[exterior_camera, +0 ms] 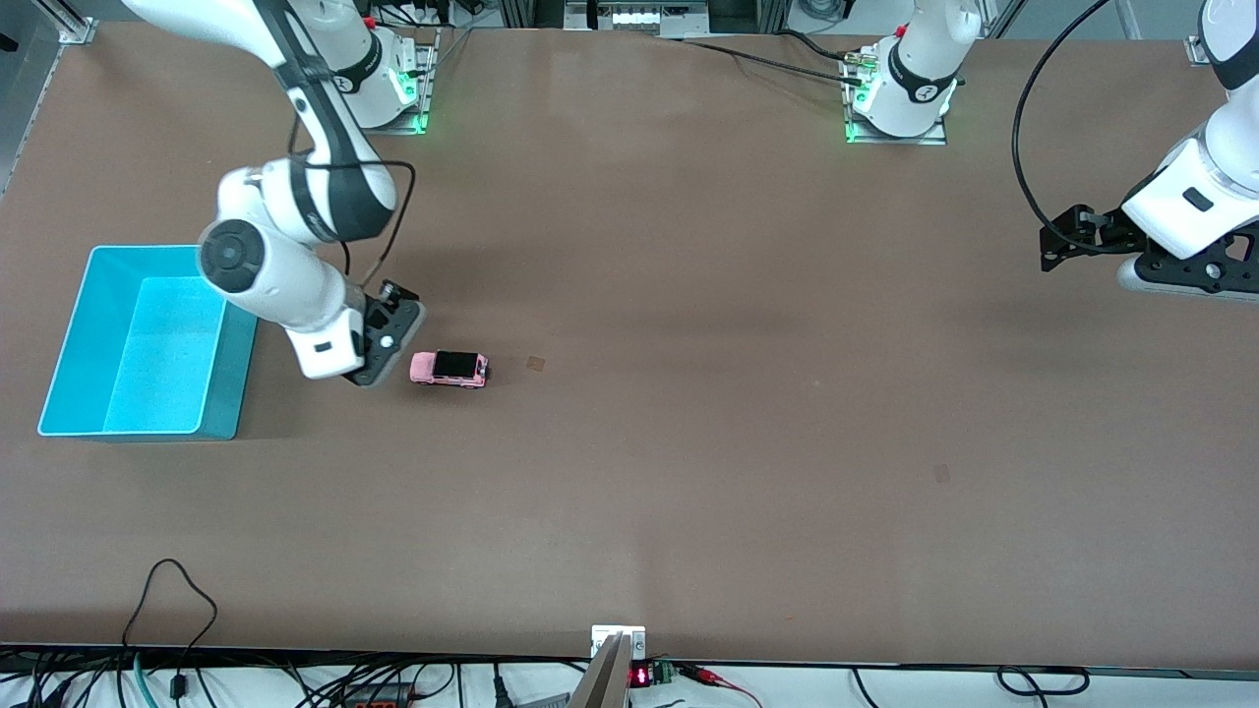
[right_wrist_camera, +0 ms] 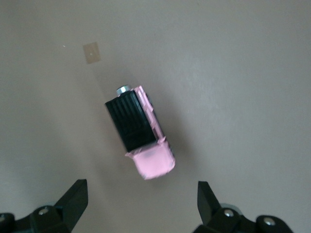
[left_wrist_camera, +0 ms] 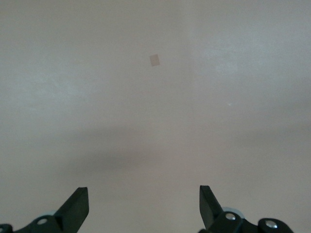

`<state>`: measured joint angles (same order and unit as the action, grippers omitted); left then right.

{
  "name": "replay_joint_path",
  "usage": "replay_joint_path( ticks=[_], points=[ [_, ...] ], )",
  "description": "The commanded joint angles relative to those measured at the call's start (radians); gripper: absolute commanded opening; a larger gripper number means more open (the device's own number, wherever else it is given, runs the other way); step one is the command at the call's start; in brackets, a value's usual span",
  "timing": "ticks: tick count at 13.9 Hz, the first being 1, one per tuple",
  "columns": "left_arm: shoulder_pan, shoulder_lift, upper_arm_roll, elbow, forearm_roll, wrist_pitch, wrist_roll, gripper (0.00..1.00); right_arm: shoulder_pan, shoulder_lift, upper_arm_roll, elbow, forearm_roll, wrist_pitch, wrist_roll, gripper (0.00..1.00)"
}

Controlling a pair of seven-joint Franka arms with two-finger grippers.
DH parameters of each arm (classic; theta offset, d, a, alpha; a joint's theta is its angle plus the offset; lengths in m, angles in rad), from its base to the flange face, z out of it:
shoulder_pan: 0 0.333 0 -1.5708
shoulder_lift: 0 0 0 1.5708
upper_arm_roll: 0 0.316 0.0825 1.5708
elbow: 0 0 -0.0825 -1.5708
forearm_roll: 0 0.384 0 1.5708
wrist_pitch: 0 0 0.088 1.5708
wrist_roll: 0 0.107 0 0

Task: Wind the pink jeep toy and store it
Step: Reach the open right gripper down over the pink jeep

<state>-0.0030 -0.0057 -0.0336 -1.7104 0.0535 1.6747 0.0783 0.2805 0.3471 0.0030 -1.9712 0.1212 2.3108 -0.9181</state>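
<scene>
Pink jeep toy (exterior_camera: pixel 449 368) standing on its wheels on the brown desk (exterior_camera: pixel 689 442), toward the right arm's end, with black roof panel on top and a small silver knob visible at one end in the right wrist view (right_wrist_camera: pixel 141 136). Touched by nothing. Just beside the toy, on the side of the cyan bin (exterior_camera: pixel 148 339), the right tool (exterior_camera: pixel 389 339), low over the desk between bin and toy; in the right wrist view both dark fingers (right_wrist_camera: pixel 75 199) spread wide apart, the toy lying ahead of them and not between them, nothing gripped. Cyan bin resting on the desk near the edge at the right arm's end, open at the top, well larger than the toy, with no object visible inside. A small pale square mark (exterior_camera: pixel 535 363) on the desk surface close to the toy, toward the left arm's end from it; same mark visible in the right wrist view (right_wrist_camera: pixel 92 53). Left tool (exterior_camera: pixel 1082 236) well apart from all this, up over the left arm's end of the desk, waiting; in the left wrist view (left_wrist_camera: pixel 143 204) fingers fully spread, holding nothing, only bare desk and another pale mark (left_wrist_camera: pixel 155 59) below.
</scene>
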Motion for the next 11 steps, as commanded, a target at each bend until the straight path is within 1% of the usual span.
replay_joint_path(
  ticks=[1,5,10,11],
  points=[
    [-0.003,-0.008,0.001,0.008,-0.015,-0.017,-0.012,1.00,0.003,0.073,0.017,0.003,0.028,0.128,-0.143,1.00],
    [-0.003,-0.008,0.001,0.008,-0.015,-0.017,-0.011,1.00,0.003,0.137,0.051,0.005,0.028,0.188,-0.145,1.00],
    [-0.002,-0.008,0.001,0.008,-0.015,-0.017,-0.011,1.00,0.003,0.173,0.061,0.002,0.029,0.246,-0.143,1.00],
    [-0.002,-0.008,0.001,0.008,-0.015,-0.017,-0.011,1.00,0.000,0.173,0.075,-0.008,0.029,0.265,-0.145,0.95]
  ],
)
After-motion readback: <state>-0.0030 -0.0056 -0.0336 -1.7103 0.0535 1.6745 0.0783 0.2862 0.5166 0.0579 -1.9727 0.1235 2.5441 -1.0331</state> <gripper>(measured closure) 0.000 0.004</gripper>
